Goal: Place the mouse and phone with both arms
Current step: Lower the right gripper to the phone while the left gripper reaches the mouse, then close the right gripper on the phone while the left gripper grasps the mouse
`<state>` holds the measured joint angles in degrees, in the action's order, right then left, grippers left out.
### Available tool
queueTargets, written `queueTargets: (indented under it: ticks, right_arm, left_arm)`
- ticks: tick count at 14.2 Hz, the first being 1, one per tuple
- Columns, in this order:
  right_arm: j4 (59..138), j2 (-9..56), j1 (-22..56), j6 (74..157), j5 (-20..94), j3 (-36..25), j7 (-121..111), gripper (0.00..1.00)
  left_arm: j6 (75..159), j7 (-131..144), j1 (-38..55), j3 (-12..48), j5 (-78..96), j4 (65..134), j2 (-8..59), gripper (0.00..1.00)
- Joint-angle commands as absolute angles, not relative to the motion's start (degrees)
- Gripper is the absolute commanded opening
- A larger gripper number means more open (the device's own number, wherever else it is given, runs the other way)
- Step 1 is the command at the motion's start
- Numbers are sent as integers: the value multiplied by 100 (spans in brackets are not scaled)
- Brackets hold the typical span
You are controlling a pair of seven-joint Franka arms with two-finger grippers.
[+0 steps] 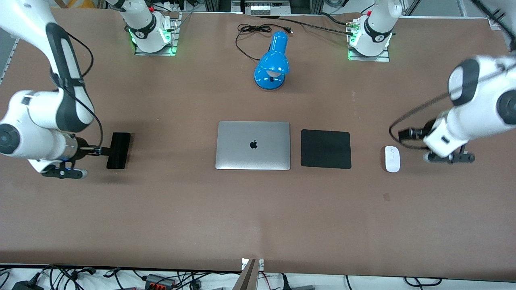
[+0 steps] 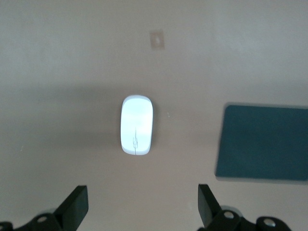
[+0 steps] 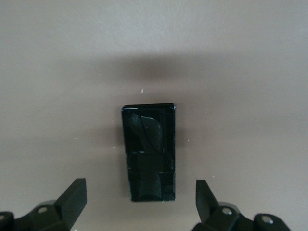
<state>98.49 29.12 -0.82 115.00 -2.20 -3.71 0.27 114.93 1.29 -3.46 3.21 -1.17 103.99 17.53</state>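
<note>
We see the left claw (image 2: 139,211) wide open, holding nothing, high over the counter (image 1: 258,209) beside the mouse (image 1: 392,158), its arm bent downward. The right claw (image 3: 139,209) is also wide and empty, over the counter beside the phone (image 1: 118,150). Between lie the laptop (image 1: 253,145) and black pad (image 1: 325,148).

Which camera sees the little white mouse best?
The left wrist view: the mouse sits mid-picture, large, its grey centre line showing, just ahead of the left gripper and its open fingers. The front view shows it small beside the black pad. The right wrist view misses it.
</note>
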Motion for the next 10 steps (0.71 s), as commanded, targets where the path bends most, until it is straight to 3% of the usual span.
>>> queueTargets:
  ticks: [1, 5, 10]
  right_arm:
    - [9835, 3181, -141, 11540, -378, -334, 88, 100]
    - [9844, 3462, -237, 11732, -317, -334, 316, 100]
    - [9853, 3673, -308, 11812, -255, -316, 430, 100]
  left_arm:
    - [12625, -148, -395, 334, -246, 10791, 2021, 100]
    - [14533, -377, -544, 334, -246, 11854, 2197, 100]
    - [15658, -712, -730, 343, -246, 12373, 2496, 100]
